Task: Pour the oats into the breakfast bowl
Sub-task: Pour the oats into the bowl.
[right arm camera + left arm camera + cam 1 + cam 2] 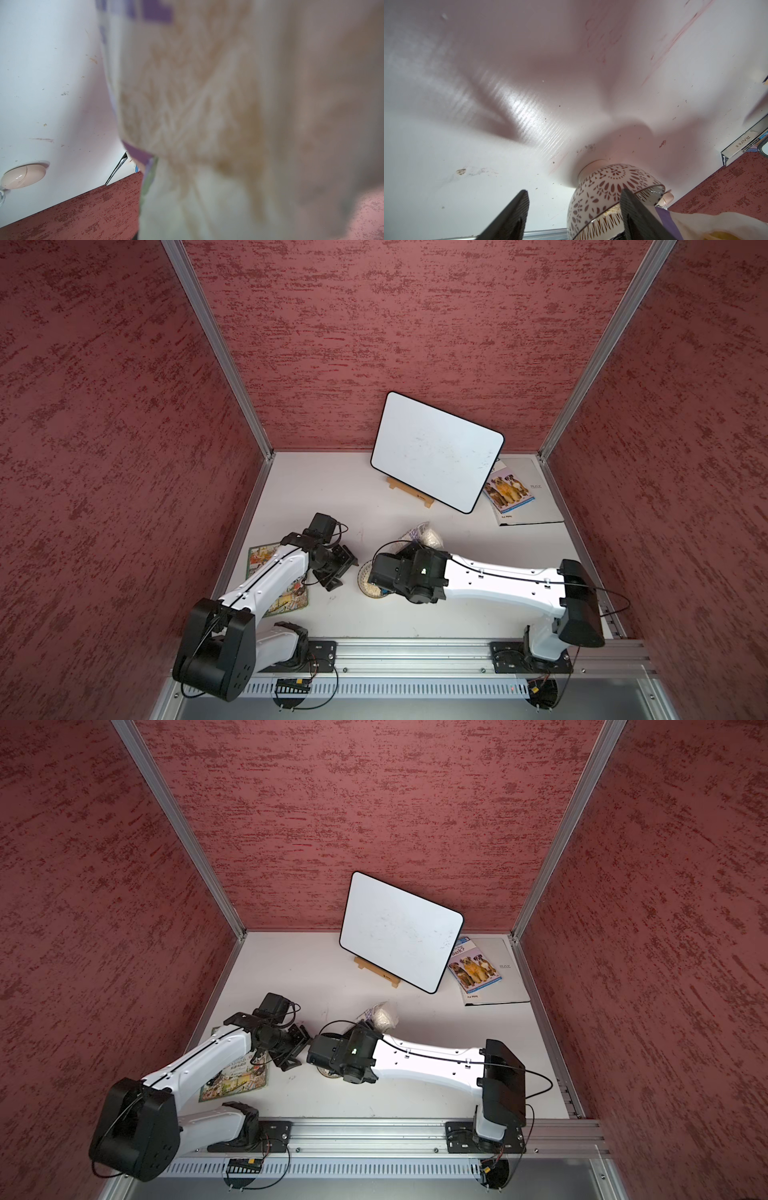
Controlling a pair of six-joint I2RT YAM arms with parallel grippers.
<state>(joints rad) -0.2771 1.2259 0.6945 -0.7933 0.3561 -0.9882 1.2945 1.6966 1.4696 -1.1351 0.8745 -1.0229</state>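
The breakfast bowl (pixel 365 580), white with a dark lattice pattern, stands on the table, half hidden under my right wrist. It is a sliver (pixel 326 1073) in a top view. In the left wrist view the bowl (pixel 604 187) holds some pale oats (pixel 611 209) at its rim. My left gripper (pixel 575 192) is open just left of the bowl, its jaws apart, one finger (pixel 631 205) in front of the bowl's side. My right gripper (pixel 409 549) is shut on the oats pouch (pixel 426 534), tilted above the bowl. The pouch (pixel 228 114) fills the right wrist view, blurred, hiding the fingers.
A whiteboard (pixel 436 452) leans on a wooden easel (pixel 411 491) at the back. A dog booklet (pixel 509 489) on a grey folder (pixel 536 506) lies at the back right. A colourful picture book (pixel 259 560) lies under my left arm. A pinkish disc (pixel 22 175) sits near the bowl.
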